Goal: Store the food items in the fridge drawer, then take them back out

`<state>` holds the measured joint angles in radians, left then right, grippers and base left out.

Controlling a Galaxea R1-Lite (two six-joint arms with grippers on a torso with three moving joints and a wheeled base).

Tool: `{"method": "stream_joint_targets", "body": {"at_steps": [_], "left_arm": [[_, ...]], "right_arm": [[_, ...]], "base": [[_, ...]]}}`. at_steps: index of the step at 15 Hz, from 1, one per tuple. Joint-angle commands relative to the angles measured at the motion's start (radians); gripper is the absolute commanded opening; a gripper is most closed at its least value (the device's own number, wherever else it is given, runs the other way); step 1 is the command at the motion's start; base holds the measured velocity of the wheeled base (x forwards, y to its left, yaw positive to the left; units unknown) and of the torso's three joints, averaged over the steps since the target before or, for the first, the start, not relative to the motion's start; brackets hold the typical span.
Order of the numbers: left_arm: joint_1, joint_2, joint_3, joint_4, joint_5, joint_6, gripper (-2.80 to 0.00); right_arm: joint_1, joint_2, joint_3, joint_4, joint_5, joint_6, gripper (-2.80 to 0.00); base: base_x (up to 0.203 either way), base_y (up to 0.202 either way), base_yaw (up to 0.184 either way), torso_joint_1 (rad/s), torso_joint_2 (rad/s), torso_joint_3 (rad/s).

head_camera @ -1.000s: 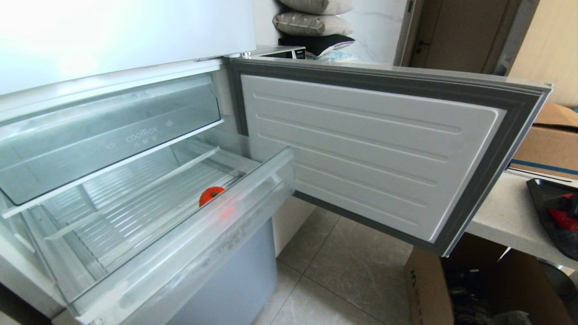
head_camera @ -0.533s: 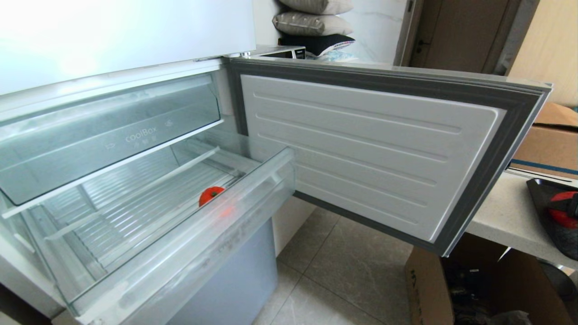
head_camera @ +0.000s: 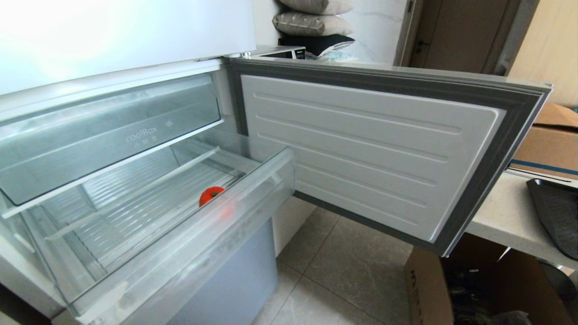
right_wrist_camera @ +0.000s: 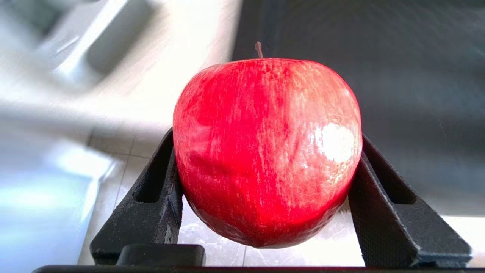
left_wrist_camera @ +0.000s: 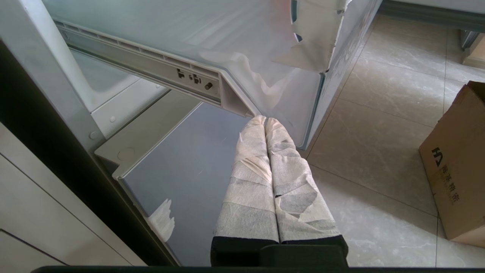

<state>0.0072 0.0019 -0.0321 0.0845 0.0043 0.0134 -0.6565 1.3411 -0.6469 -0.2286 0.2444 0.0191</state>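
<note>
between the right gripper's (right_wrist_camera: 265, 212) black fingers (right_wrist_camera: 151, 204) sits the red apple (right_wrist_camera: 265, 151), clasped at its widest sides; smooth, firm, likely slippery. orange fruit (head_camera: 210, 194) lies in the fridge drawer (head_camera: 189, 253). left gripper (left_wrist_camera: 265, 123) hangs clenched, empty.

Streaky red apple (right_wrist_camera: 267, 151), bright-orange fruit (head_camera: 210, 195), clear ribbed fridge drawer (head_camera: 180, 253), black tray (head_camera: 557, 216).

We saw the fridge drawer (head_camera: 180, 253) pulled out. The orange fruit (head_camera: 210, 195) sat inside against its front lip, toward the right corner.
</note>
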Motion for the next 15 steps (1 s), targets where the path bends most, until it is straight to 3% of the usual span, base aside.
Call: {"method": "stream_joint_targets", "body": {"at_steps": [1,5,8,12,13,14,15], "left_arm": [[0.000,0.000,0.000,0.001,0.000,0.000,-2.80],[0.000,0.000,0.000,0.001,0.000,0.000,-2.80],[0.000,0.000,0.000,0.000,0.000,0.000,-2.80],[0.000,0.000,0.000,0.001,0.000,0.000,-2.80],[0.000,0.000,0.000,0.001,0.000,0.000,-2.80],[0.000,0.000,0.000,0.000,0.000,0.000,-2.80],[0.000,0.000,0.000,0.001,0.000,0.000,-2.80]], "right_arm": [[0.013,-0.303,0.118,0.008,0.001,0.001,-2.80],[0.122,-0.783,0.390,0.107,0.001,-0.001,-2.80],[0.282,-1.038,0.556,0.161,-0.001,-0.023,-2.80],[0.502,-1.063,0.610,0.193,-0.017,-0.057,-2.80],[0.556,-1.062,0.614,0.195,-0.059,-0.060,-2.80],[0.572,-1.062,0.622,0.196,-0.125,-0.073,-2.80],[0.574,-1.063,0.629,0.188,-0.143,-0.086,-2.80]], "base": [[0.000,0.000,0.000,0.000,0.00,0.000],[0.000,0.000,0.000,0.000,0.00,0.000],[0.000,0.000,0.000,0.000,0.00,0.000],[0.000,0.000,0.000,0.000,0.00,0.000],[0.000,0.000,0.000,0.000,0.00,0.000],[0.000,0.000,0.000,0.000,0.00,0.000],[0.000,0.000,0.000,0.000,0.00,0.000]]}}
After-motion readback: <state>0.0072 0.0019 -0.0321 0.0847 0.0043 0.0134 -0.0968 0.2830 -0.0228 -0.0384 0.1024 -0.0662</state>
